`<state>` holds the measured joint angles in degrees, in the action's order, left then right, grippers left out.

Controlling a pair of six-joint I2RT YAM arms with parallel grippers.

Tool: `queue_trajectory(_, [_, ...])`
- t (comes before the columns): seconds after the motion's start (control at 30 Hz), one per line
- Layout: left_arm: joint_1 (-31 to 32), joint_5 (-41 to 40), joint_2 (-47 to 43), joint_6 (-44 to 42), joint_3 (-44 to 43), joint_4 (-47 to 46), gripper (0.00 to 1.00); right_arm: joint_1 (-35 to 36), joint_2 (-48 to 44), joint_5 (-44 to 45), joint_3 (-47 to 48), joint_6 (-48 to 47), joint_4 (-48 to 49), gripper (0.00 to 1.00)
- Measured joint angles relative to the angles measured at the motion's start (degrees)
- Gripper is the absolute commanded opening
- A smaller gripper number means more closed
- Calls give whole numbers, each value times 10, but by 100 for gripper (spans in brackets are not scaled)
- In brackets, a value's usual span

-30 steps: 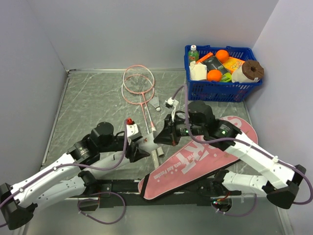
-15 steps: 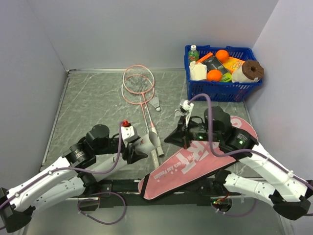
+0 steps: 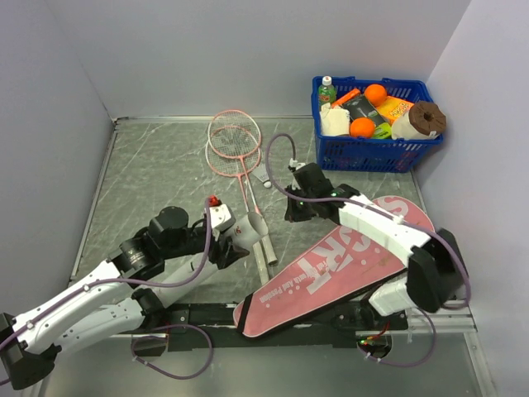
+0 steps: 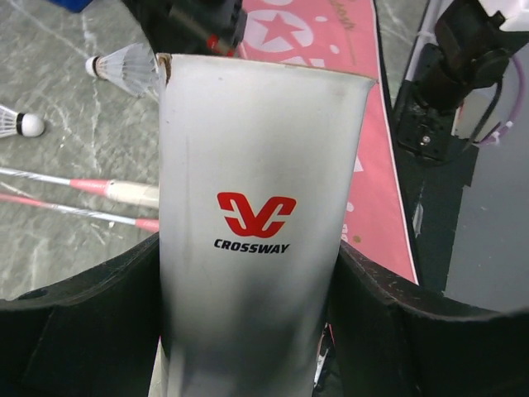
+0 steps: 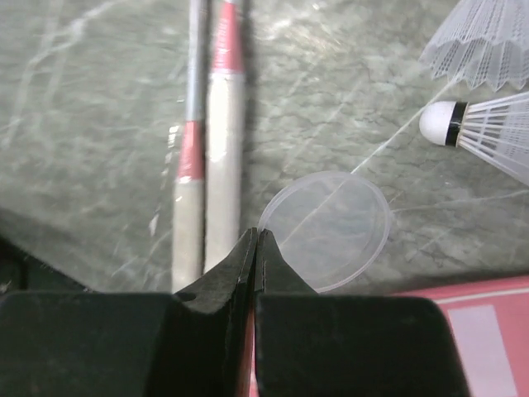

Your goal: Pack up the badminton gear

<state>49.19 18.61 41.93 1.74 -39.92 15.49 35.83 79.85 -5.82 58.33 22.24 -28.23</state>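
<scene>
My left gripper [image 3: 234,241] [image 4: 248,281] is shut on the white tube [image 3: 250,227] [image 4: 256,207], which is marked CROSSWAY and has its open end toward the bag. My right gripper [image 3: 290,212] [image 5: 257,236] is shut, with the rim of a clear round lid [image 5: 326,230] at its tips, low over the table. Two pink rackets [image 3: 233,142] lie at the back, their pale handles [image 5: 223,165] just left of my right gripper. Two white shuttlecocks [image 5: 463,122] [image 4: 124,64] lie beside it. The pink bag [image 3: 347,260] [image 4: 331,50] lies at the front right.
A blue basket [image 3: 372,150] of groceries stands at the back right corner. The pale racket handles lie on the table beside the bag's narrow end. Walls close the left, back and right sides. My right arm lies across the bag.
My right gripper has drawn away from the tube's mouth and swung back and right, down near the racket handles and shuttlecocks. My left gripper has tipped the tube slightly and kept its hold.
</scene>
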Motion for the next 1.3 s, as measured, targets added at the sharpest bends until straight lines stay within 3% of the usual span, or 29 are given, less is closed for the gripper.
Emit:
queue_trajectory(0.23, [0, -31, 2, 0, -12, 16, 1, 0, 114, 11, -3, 38, 52, 0])
queue_trajectory(0.37, [0, -44, -7, 4, -12, 16, 1, 0, 162, 19, -4, 56, 72, 37])
queue_trajectory(0.47, [0, -55, -9, 7, -12, 16, 1, 0, 177, 25, -4, 65, 79, 46])
queue_trajectory(0.73, [0, -83, -38, 15, -12, 16, 1, 2, 165, 35, 25, 64, 62, 51])
queue_trajectory(0.93, [0, -85, -40, 19, -12, 16, 1, -10, 85, 45, 46, 49, 29, 52])
queue_trajectory(1.3, [0, -86, -39, 19, -12, 16, 1, -182, -33, 57, -41, 18, 26, 60])
